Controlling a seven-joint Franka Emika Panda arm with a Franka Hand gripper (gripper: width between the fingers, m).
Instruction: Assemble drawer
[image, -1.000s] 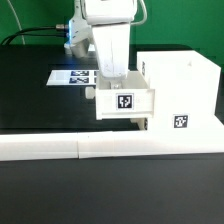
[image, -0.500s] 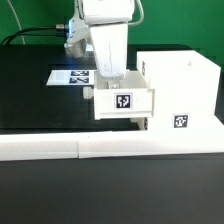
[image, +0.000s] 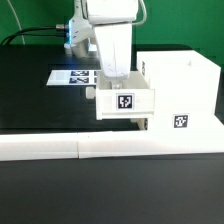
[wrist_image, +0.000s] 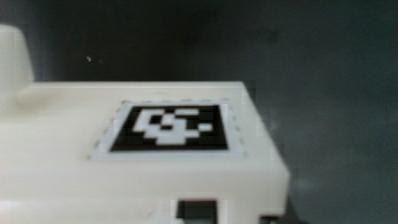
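In the exterior view my gripper (image: 114, 84) reaches down from above into a small white open-top tray (image: 126, 102) with a black-and-white tag on its front. Its fingertips are hidden by the tray's wall, and it appears shut on that wall. The tray sits against the left side of the large white casing (image: 186, 80), which carries its own tag (image: 181, 122). The wrist view shows the tray's tagged face (wrist_image: 169, 128) very close up. A second tray partly shows below the first, at the lower left of the casing.
The marker board (image: 72, 76) lies flat on the black table behind the tray. Long low white bars (image: 90, 149) run across the front of the table, just in front of the tray and casing.
The gripper and tray shifted slightly to the exterior view's left half a second ago and have moved back toward the casing now. Nothing else moved.
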